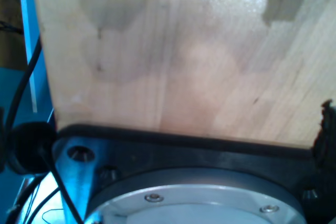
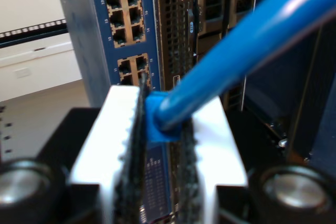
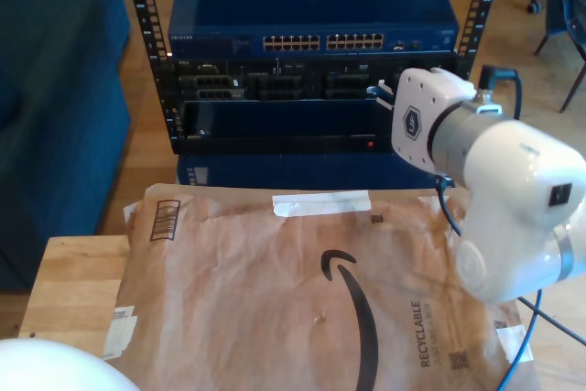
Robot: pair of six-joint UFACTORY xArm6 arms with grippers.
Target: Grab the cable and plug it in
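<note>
Cable [image 2: 247,40], thin and bright blue, was clamped at its boot between the white fingers [image 2: 107,135] of my second gripper [image 2: 160,145], just before the blue switch [image 2: 123,19] and its port rows. Its plug tip was hidden. A brown mailer [image 3: 302,290] on the tabletop [image 3: 73,281] read "RECYCLABLE". Whether my first gripper was clenched or released, I could not tell.

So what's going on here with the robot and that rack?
My second gripper is clamped on the thin bright-blue cable, holding its plug end in front of the blue network switch with its rows of ports. It isn't plugged in yet. The first wrist view looks onto a pale wooden table. In the exterior view, a white arm reaches toward the rack.
</note>
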